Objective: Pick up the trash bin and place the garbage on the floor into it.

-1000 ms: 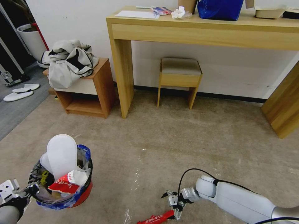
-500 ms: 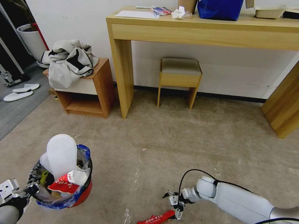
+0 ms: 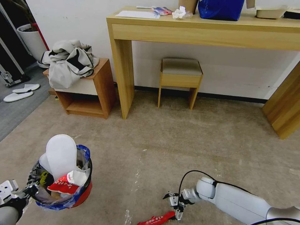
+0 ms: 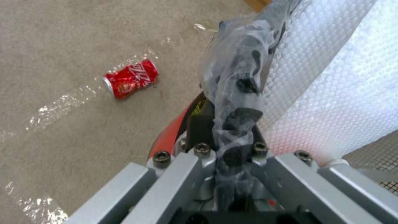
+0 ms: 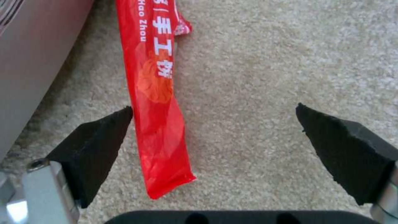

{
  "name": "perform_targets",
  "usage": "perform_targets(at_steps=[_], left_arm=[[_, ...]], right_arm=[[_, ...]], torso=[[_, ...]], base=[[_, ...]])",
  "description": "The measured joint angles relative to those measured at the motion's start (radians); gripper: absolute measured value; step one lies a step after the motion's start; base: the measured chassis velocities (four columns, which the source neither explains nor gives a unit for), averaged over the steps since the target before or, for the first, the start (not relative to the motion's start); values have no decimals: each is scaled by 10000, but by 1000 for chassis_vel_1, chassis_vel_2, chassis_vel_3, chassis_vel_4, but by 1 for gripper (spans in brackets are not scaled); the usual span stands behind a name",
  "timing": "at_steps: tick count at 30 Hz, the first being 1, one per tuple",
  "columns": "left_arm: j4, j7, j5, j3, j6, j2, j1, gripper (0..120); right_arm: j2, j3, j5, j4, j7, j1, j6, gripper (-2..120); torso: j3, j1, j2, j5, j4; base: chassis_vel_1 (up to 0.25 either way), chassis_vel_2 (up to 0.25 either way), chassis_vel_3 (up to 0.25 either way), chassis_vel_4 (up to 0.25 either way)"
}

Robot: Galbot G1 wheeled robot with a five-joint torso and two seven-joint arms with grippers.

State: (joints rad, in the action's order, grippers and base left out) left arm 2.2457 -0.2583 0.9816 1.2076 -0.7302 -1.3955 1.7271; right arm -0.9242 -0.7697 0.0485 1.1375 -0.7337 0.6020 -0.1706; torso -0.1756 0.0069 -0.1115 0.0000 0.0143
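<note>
The red trash bin (image 3: 82, 194), lined with a plastic bag, hangs at the lower left of the head view above the floor (image 3: 193, 140). It holds a white slipper (image 3: 61, 155) and a red wrapper. My left gripper (image 3: 29, 190) is shut on its rim; the left wrist view shows the jaws (image 4: 228, 137) pinching rim and bag. A red can (image 4: 130, 78) lies on the carpet beside the bin. My right gripper (image 3: 175, 204) hovers open just over a long red wrapper (image 3: 157, 218) on the carpet. In the right wrist view the wrapper (image 5: 155, 93) lies between the fingertips (image 5: 104, 137), close to one.
A wooden desk (image 3: 200, 31) stands at the back with a stool (image 3: 180, 78) under it. A side table (image 3: 90, 93) with piled clothes is at the left. Two white slippers (image 3: 20, 92) lie on grey flooring. The desk's wooden side leg stands at the right. A grey flat body (image 5: 33, 46) borders the wrapper.
My right gripper has sunk a little closer to the red wrapper. The bin in my left gripper has barely shifted.
</note>
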Motion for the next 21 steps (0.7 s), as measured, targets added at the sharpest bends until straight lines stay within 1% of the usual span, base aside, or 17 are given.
perform_targets(at_steps=[21], left_arm=[[-17,-9,38,46,3,19,20,0]], right_arm=[[-251,-138,45,-419,-1,-15,-112,99]], torso=[[0,0,0,0,0]], base=[[0,0,0,0]])
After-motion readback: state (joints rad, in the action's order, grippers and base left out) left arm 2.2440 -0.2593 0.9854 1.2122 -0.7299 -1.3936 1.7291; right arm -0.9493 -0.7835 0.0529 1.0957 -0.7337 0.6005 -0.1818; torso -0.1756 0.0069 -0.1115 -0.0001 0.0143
